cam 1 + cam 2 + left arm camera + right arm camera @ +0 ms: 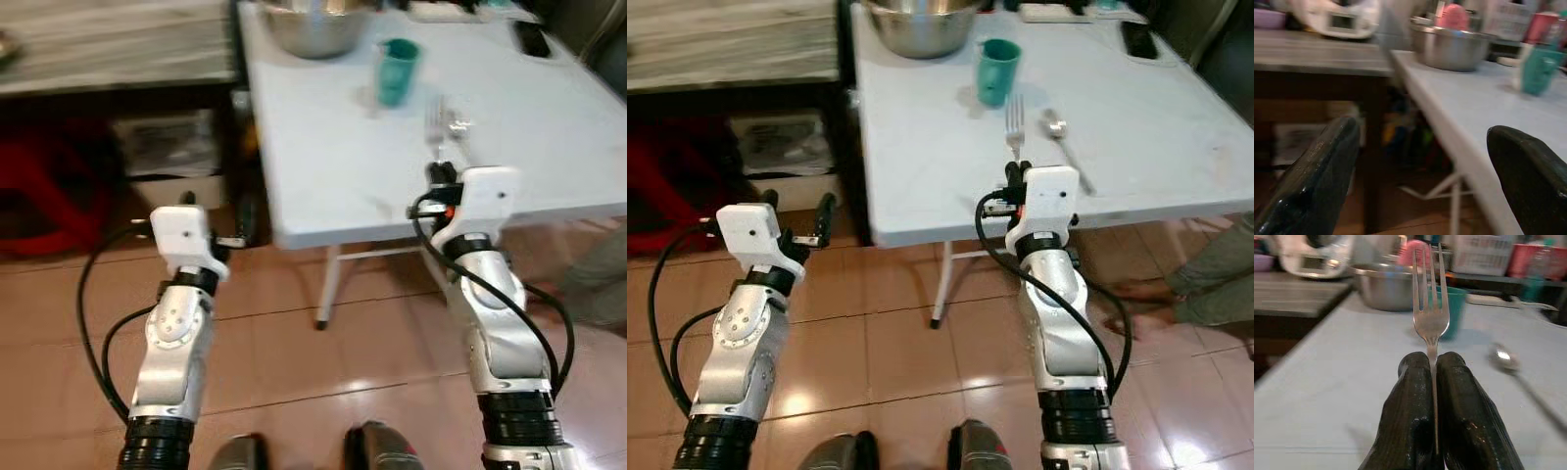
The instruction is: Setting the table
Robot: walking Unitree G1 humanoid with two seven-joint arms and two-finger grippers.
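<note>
Forward over the worktop's (pixel 921 186) near edge, the right end effector (pixel 1433 369) pinches a silver fork (pixel 1430 313), tines pointing ahead. Left end effector (pixel 1415 166) spread.

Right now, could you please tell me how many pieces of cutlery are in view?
2: a fork clamped in the right gripper over the table's near edge, and a spoon lying on the table just right of it.

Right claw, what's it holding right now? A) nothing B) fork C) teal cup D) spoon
B. The right claw is shut on the handle of the fork, tines pointing out over the white table, while the spoon lies on the table beside it and the teal cup stands further back.
</note>
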